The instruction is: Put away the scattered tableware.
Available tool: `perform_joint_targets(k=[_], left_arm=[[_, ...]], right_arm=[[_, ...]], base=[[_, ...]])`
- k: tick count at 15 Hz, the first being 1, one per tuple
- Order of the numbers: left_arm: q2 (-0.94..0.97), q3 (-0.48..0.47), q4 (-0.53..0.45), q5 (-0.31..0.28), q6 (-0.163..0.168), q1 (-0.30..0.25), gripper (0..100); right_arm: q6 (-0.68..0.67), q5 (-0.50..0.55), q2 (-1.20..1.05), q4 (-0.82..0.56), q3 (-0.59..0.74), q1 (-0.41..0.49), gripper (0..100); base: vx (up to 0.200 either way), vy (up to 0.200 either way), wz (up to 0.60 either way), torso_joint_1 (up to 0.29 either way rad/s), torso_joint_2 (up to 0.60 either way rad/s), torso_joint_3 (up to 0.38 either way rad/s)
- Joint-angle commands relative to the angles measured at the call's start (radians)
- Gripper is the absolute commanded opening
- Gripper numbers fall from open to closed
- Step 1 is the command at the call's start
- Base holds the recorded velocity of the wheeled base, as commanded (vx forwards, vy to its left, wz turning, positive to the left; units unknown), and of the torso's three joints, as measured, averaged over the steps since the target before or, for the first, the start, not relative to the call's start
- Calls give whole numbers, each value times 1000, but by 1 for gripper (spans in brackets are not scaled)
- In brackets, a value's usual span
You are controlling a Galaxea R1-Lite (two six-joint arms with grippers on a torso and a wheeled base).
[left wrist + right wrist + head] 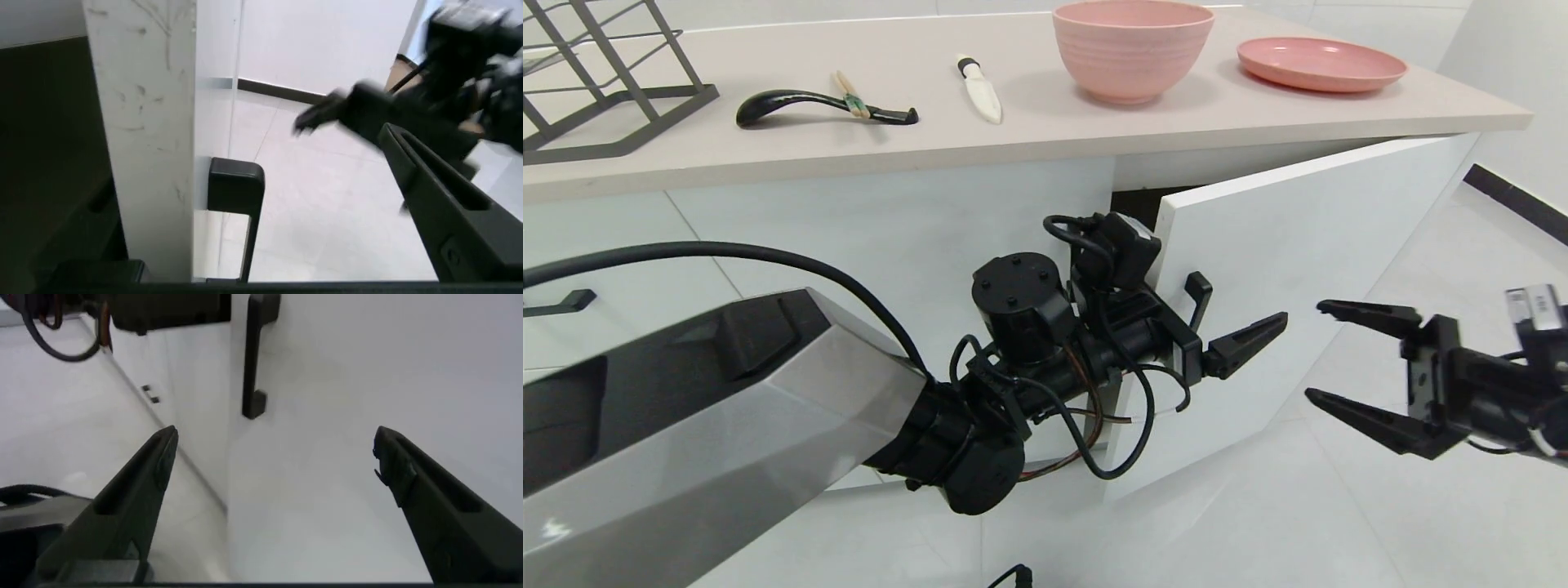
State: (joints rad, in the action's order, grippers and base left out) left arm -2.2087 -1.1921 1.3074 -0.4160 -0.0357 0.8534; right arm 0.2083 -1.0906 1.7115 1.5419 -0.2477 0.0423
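A white cabinet door [1298, 269] with a black bar handle [1197, 300] stands partly open under a beige counter [1045, 135].

The left gripper [1233, 335] is at the door's free edge, level with the handle. Its fingers are spread apart and hold nothing. One finger [441, 214] lies in front of the door's outer face, apart from it. The left wrist view shows the door's edge between this finger and a dark part on the inner side.

The right gripper [1313, 351] hangs in front of the door's outer face, on the robot's right of the handle and near the left gripper's tip. Its two fingers [135, 498] are wide apart and empty, and they point toward the door.

All the tableware lies on the counter above the door:
- A deep pink bowl [1131, 49] stands upright just above the door's free edge.
- A shallow pink plate [1319, 64] lies above the door's hinged side, beside the bowl but apart from it.
- A white knife-shaped utensil [980, 91] lies to the left of the door's free edge.
- Farther left is a glossy black ladle [792, 102], with a pair of pale wooden chopsticks [848, 92] lying across its handle.
- Farthest from the door, on the left, stands a dark grey wire rack [613, 90].
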Motion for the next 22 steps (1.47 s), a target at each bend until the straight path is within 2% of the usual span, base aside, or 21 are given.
perform_joint_targets(k=[1,4,5,8,11,13,14,17,18,20,22], left_arm=[[3,6,9,6,-1,1,100],[7,39,41,8,-6,24,100],[11,62,56,13,-19,44,100],[9,69,59,22,-27,61,100],[6,71,59,28,-36,72,100],[4,88,59,86,-98,111,100],[3,92,59,91,-105,119,100],[-3,101,58,91,-107,134,100],[-6,101,59,91,-107,136,100],[-19,101,61,91,-105,164,100],[-31,100,62,91,-107,182,100]], right_arm=[[-3,0,-282,1,51,76,100],[0,14,-460,-2,41,166,100],[-1,34,-475,-3,21,188,100],[-36,100,-481,-5,-27,195,100],[-52,193,-497,-13,-22,241,100],[-52,204,-546,-60,-7,264,100],[-52,206,-578,-103,1,266,100],[-49,232,-803,-448,-7,266,100],[-49,247,-836,-499,-9,266,100],[-46,271,-977,-707,-55,261,100],[-46,273,-1018,-760,-71,264,100]], base=[[0,0,0,0,0,0],[0,0,0,0,0,0],[0,0,0,0,0,0],[0,0,0,0,0,0],[0,0,0,0,0,0],[0,0,0,0,0,0],[0,0,0,0,0,0],[0,0,0,0,0,0],[0,0,0,0,0,0],[0,0,0,0,0,0],[0,0,0,0,0,0]])
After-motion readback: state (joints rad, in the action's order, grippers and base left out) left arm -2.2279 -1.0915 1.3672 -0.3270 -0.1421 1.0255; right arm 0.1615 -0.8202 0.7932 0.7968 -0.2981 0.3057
